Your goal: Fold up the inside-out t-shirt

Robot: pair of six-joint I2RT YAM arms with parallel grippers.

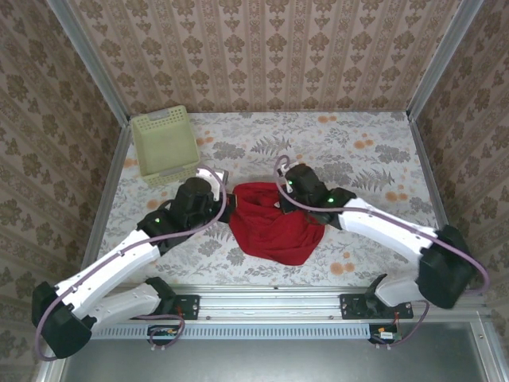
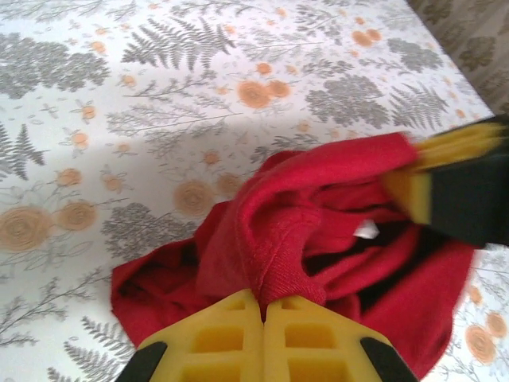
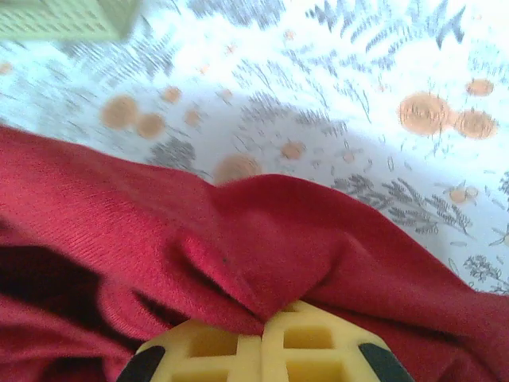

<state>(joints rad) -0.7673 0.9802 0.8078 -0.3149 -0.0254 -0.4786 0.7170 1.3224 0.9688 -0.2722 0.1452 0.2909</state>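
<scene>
The shirt (image 1: 274, 231) lies bunched in a red heap near the front middle of the table (image 1: 358, 159), between the two arms. It is crumpled, with no sleeve or hem laid out, and a dark opening gapes in its folds. In the left wrist view a small white label (image 2: 366, 231) shows inside that opening.

The left gripper (image 2: 263, 306) is pressed together, pinching a raised ridge of cloth at the heap's left side. The right gripper (image 3: 262, 322) is likewise closed on a fold near the heap's middle, toward the back.

This looks like the early step: both arms have taken hold of the shirt so it can be opened out, and no fold is made yet. The next move calls for the right gripper to let go and take a new grip while the left holds, so the cloth spreads flat instead of twisting. Whether each grip has one layer or several, I cannot tell.

The table wears a pale cloth printed with grey ferns and orange flowers. A basket (image 1: 165, 145) sits in the far left corner, well apart from the shirt. Patterned papered walls (image 1: 270, 48) close the space on three sides.
</scene>
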